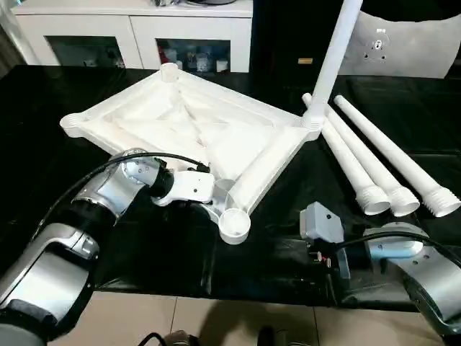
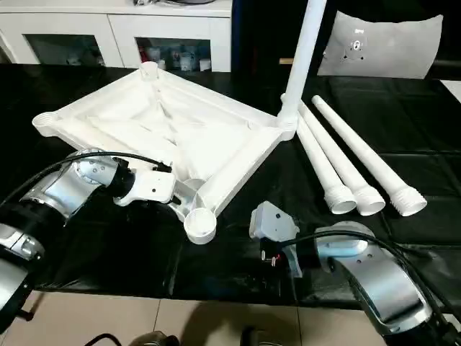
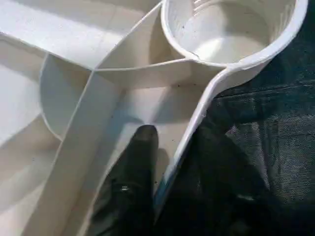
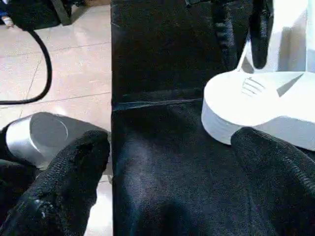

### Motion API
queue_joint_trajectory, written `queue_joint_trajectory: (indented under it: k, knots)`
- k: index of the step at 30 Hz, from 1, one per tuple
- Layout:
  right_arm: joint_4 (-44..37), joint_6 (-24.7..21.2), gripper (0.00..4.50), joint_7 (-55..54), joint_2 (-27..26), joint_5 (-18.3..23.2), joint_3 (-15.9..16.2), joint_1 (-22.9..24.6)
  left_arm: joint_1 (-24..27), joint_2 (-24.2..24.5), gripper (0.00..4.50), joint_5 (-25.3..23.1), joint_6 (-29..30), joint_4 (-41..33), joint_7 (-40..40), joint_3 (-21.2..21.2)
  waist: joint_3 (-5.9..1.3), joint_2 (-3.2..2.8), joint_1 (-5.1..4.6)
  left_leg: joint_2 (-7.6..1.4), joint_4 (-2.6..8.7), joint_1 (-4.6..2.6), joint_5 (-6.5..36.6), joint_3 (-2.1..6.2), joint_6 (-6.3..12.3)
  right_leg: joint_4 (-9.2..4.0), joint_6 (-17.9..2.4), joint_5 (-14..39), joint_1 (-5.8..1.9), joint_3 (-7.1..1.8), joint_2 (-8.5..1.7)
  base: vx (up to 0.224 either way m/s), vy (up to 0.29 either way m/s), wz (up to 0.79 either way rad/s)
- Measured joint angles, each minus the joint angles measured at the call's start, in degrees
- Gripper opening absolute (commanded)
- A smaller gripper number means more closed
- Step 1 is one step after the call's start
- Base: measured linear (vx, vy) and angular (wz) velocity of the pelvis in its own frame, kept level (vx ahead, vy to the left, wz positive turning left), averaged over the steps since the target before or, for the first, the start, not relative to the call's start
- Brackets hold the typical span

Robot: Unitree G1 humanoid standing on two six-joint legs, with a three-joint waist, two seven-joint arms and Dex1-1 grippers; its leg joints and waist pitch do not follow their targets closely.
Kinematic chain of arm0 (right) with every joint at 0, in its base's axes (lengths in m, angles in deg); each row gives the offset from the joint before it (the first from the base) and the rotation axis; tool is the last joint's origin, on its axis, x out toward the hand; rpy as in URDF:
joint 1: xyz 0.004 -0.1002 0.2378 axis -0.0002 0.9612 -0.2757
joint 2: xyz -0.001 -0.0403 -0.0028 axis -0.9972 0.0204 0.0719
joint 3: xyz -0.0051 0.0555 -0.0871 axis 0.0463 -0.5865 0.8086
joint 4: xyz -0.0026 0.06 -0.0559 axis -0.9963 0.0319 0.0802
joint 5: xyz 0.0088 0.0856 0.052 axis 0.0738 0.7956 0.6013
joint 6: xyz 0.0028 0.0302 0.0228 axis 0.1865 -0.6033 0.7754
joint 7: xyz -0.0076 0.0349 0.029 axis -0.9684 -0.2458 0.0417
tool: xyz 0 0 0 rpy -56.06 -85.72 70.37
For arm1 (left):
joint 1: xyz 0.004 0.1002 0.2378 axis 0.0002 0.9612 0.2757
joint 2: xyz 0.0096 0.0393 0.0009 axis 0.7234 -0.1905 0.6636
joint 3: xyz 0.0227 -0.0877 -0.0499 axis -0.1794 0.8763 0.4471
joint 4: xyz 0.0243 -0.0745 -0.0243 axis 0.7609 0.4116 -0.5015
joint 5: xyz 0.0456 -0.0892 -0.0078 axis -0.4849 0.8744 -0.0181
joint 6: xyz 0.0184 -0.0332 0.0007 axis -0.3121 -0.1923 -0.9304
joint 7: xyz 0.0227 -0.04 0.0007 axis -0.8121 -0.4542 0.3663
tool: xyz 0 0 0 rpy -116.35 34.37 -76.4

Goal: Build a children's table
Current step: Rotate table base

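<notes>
Silver forearms frame the scene from the near edge of the black counter (image 1: 180, 267). Left hand (image 3: 162, 162): closed on the rim wall of the tabletop (image 1: 194, 122) just beside its nearest corner socket (image 1: 235, 224), one black finger (image 3: 138, 162) inside the rim on the ribbed underside, the other outside over the black cloth. Right hand (image 4: 167, 162): fingers spread wide and holding nothing, resting low on the counter near that same socket, which lies just ahead of the fingertips. Tabletop: white plastic, square, lying upside down on the counter, diagonal ribs crossing in an X, a round socket at each corner. One leg (image 1: 333, 58) stands upright in the corner socket nearest the loose legs. Three loose legs (image 1: 374, 162), long, white, tapered, lie side by side on the counter beside the tabletop, past the standing leg, threaded wide ends toward the robot. White cabinet (image 1: 137, 32) stands behind the counter.
</notes>
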State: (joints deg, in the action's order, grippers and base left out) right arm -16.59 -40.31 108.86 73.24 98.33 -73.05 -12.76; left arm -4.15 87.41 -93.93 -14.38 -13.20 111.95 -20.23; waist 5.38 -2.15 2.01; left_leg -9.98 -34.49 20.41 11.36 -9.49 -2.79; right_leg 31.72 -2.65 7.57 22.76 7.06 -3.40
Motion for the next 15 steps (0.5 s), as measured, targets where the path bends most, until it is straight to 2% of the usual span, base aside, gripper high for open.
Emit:
queue_joint_trajectory:
  k: [8, 13, 15]
  knots:
    - [-0.11, -0.29, 4.5, 0.36, 1.05, 0.4, 0.0, 0.11, -1.99, -0.22, 0.59, 0.22, 1.52, 0.89, 6.49, -1.01, -0.14, -0.22, -0.16, -0.02, 0.23, 0.07, 0.11, -0.03, 0.15, 0.03, 0.0, 0.0, 0.14, 0.0, 0.02, 0.0, 0.0, 0.0]
    - [-0.11, -0.37, 4.5, 0.37, 1.0, 0.58, 0.0, 0.03, -2.31, -1.09, 0.4, 0.4, 4.76, 0.71, 8.49, -1.0, -0.26, -0.41, -0.25, -0.03, 0.25, 0.08, 0.0, -0.09, 0.36, 0.03, 0.0, 0.0, 0.15, -0.02, 0.02, 0.0, 0.0, 0.0]
    - [-0.11, -0.35, 4.5, 0.19, 0.97, 0.57, 0.0, 0.03, -2.3, -1.97, 0.29, 0.42, 7.79, 0.6, 7.41, -0.68, -0.37, -0.57, -0.21, -0.03, 0.21, 0.02, -0.01, -0.1, 0.37, 0.03, 0.0, 0.0, 0.09, -0.02, 0.02, 0.0, 0.0, 0.0]
